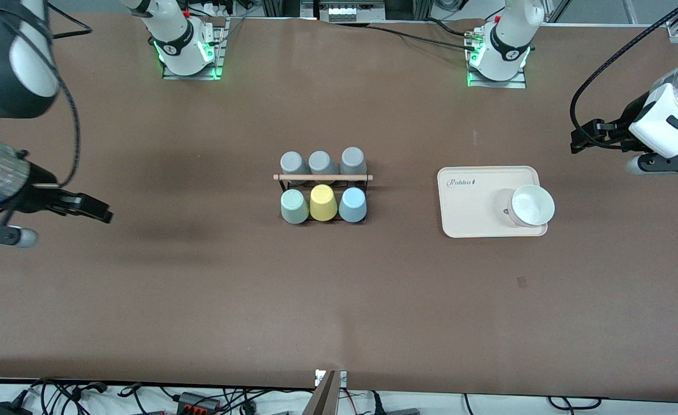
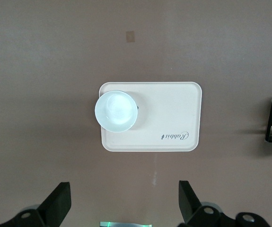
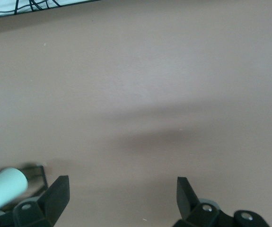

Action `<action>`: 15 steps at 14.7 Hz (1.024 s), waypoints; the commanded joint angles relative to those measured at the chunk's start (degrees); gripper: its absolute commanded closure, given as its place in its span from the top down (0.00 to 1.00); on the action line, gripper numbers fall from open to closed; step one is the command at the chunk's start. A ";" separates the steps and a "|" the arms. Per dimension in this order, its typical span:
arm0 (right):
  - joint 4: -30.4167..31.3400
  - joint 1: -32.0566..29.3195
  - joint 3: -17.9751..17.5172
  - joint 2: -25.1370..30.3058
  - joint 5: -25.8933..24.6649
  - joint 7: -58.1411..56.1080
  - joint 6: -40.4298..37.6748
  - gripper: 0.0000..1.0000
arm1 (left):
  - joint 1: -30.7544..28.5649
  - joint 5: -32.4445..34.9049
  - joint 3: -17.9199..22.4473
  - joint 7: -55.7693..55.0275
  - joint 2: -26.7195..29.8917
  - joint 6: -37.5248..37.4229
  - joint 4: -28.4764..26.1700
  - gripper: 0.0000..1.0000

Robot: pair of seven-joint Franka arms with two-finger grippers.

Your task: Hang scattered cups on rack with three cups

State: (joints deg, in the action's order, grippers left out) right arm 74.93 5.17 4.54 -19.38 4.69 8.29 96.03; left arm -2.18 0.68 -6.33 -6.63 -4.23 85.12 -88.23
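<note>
Green cup inverted on rack

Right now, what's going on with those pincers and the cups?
Left pincer open, over bare table by the cream rectangular tray. Right pincer open, waiting at its end. Pale blue cup and sage green cup on black wire rack. Nothing blocking.

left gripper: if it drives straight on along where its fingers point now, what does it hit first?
Most likely the cream tray with the white bowl on it. The left gripper, open, aims at the tray in its wrist view; depth is unclear, so it might meet bare table just short of it.
</note>
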 commanded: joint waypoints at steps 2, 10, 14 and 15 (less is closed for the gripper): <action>-3.21 -4.72 -0.76 1.18 -1.17 -8.62 -4.62 1.00 | -0.54 -1.12 -0.09 1.27 1.16 -0.48 -0.72 1.00; 3.27 -4.82 0.47 6.80 -4.69 -12.77 -3.04 1.00 | -0.54 -1.12 -0.09 1.36 1.07 -0.48 -0.72 1.00; 20.65 -4.47 0.38 17.33 -4.78 -12.68 6.60 1.00 | -0.54 -1.12 -0.09 1.36 1.16 -0.40 -0.72 1.00; 23.91 -4.38 0.21 19.36 -4.78 -12.68 8.02 1.00 | -0.54 -1.12 -0.09 1.36 1.16 -0.40 -0.72 1.00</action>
State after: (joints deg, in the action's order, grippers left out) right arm 86.53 0.18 4.80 -8.37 0.72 -3.45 98.84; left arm -2.19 0.68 -6.33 -6.50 -4.23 85.12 -88.23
